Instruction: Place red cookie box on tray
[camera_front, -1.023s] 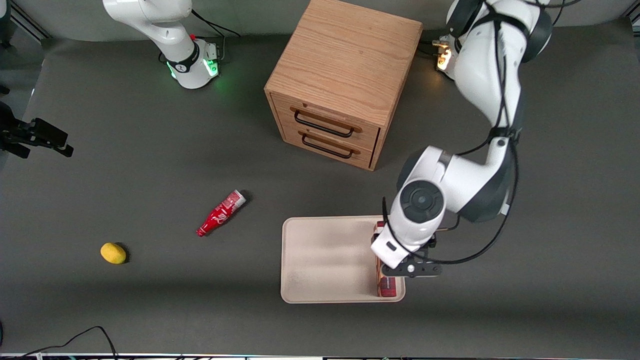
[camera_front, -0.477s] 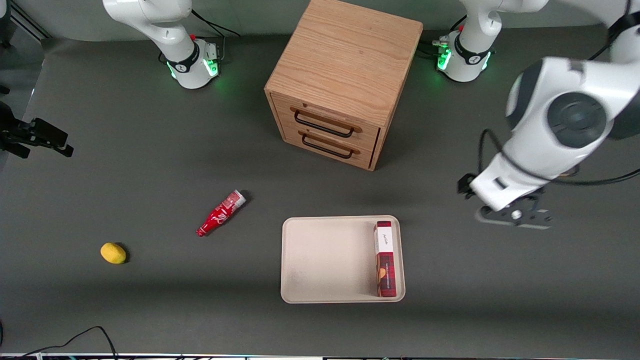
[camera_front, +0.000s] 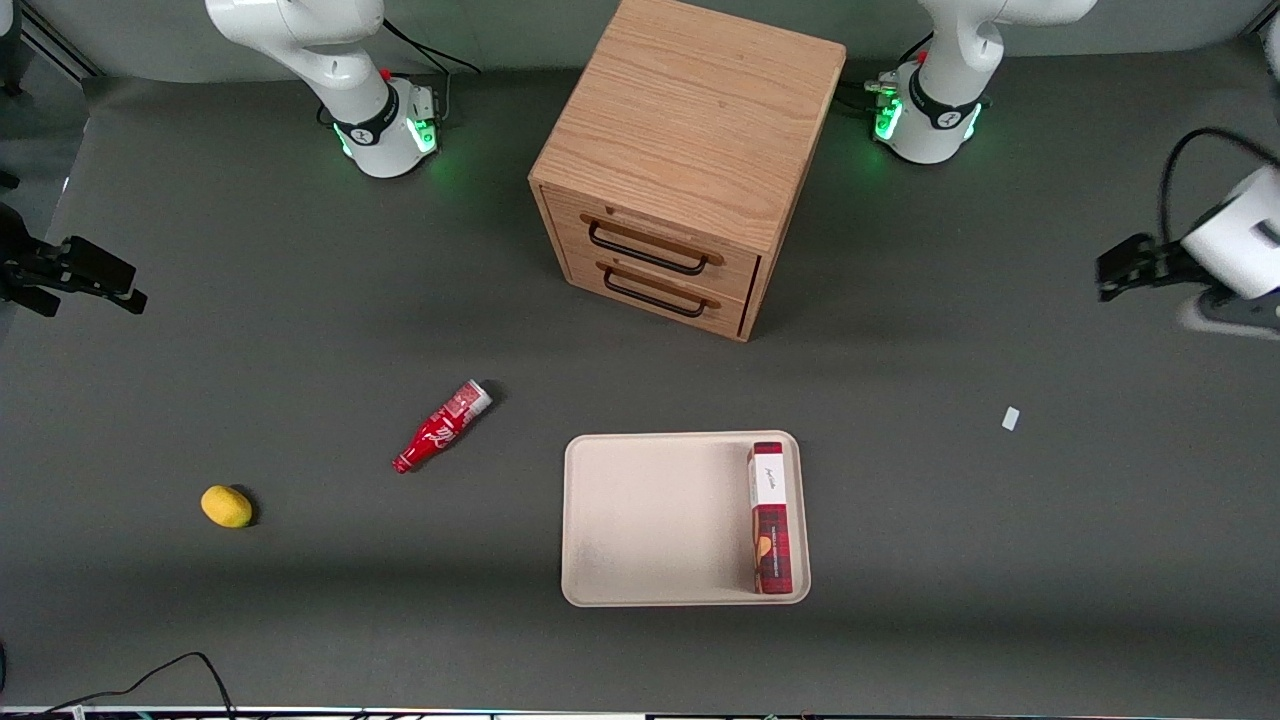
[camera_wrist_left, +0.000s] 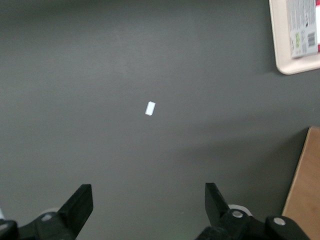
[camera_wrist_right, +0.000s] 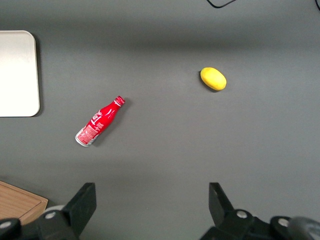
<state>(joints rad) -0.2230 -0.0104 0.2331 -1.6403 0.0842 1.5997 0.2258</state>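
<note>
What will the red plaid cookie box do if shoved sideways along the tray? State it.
The slim red plaid cookie box stands on a narrow edge, so it would probably tip. The cream tray's low rim beside it might stop sliding. The open gripper is far off, over bare table.

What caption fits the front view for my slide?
Red cookie box lies inside the tray; open gripper hangs toward the working arm's table end.

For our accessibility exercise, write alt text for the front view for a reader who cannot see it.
The red cookie box stands on a narrow side on the tray, along its edge toward the working arm. The open gripper hangs empty well away at the working arm's end of the table. A wooden drawer cabinet, red bottle and lemon stand elsewhere.
</note>
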